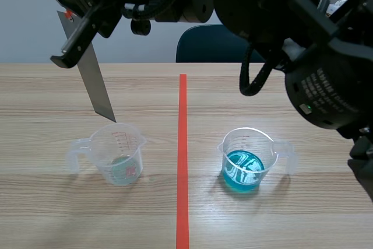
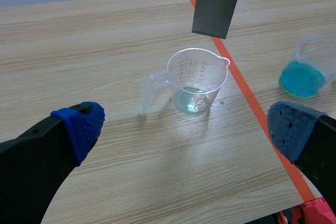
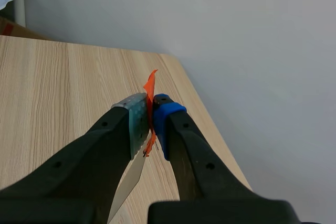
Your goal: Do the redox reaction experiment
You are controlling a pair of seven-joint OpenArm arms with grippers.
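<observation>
Wood-grain table fills the lower two thirds of the scene view, split down the middle by an orange-red tape line. Behind its far edge, at top centre, shows the back of a dark blue chair.

The right arm enters from the right edge and stretches across the top of the frame to the upper left. Its right gripper is clamped on a flat grey metal strip, which has a scrap of orange tape at the pinched end. The strip hangs tilted in the left half, with its lower end just above the far rim of a clear measuring cup and not in the liquid.

That cup stands left of the line, its handle toward the left edge, with a little pale liquid at the bottom. A matching cup of blue liquid stands right of the line with its handle toward the right edge, well apart from the first.

The left gripper hovers spread wide and holds nothing, with the clear cup ahead of it.
</observation>
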